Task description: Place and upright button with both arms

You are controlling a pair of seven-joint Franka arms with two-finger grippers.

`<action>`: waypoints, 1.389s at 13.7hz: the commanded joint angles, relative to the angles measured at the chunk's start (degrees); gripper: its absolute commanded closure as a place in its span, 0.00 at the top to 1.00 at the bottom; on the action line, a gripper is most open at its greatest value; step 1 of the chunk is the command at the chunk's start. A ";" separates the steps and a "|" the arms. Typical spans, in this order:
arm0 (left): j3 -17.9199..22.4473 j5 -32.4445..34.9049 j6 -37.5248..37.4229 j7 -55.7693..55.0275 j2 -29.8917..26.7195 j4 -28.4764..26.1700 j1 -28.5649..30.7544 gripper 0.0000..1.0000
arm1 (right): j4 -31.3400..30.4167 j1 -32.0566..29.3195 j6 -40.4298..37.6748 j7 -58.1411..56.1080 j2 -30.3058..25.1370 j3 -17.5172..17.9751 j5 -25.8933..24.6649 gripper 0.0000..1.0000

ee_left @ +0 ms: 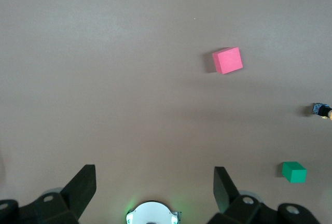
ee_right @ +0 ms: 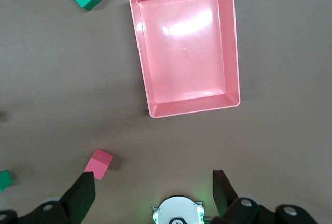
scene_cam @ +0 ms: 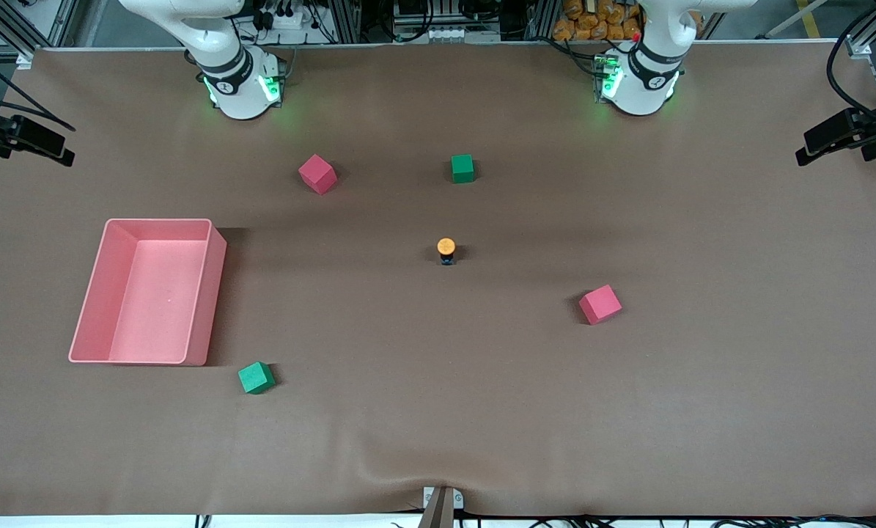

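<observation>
Brown cloth covers the table [scene_cam: 701, 411], and both arms are held high and swung out to the table's outer sides. The left tool [ee_left: 154, 182] is seen in the front view hanging out to the side of the left base [scene_cam: 639, 84], its fingers [ee_left: 83, 185] spread wide with nothing between them. The right tool [ee_right: 154, 185] hangs likewise out to the side of the right base [scene_cam: 241, 86], fingers [ee_right: 83, 193] apart and empty.

The button [scene_cam: 446, 251] stands upright near the middle of the table, orange cap up, clear of everything around it. In the left wrist view it is only just caught at the picture's edge [ee_left: 322, 110].

A green cube [scene_cam: 462, 168] lies farther from the front camera than the button, and a pink cube [scene_cam: 317, 174] sits beside that, toward the right arm's end. A second pink cube [scene_cam: 600, 304] lies nearer the camera, toward the left arm's end. A pink bin [scene_cam: 210, 293] is set toward the right arm's end, with a second green cube [scene_cam: 256, 378] just off its nearer corner, not touching.

Wide bare cloth is left around the button on every side, and a broad open band runs along the table's nearer edge, where the cloth is slightly rippled.
</observation>
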 commanded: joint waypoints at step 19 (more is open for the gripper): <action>-3.92 1.29 3.28 0.30 1.57 0.79 1.59 1.00 | -0.01 -0.73 -0.39 0.14 -0.15 0.47 0.94 1.00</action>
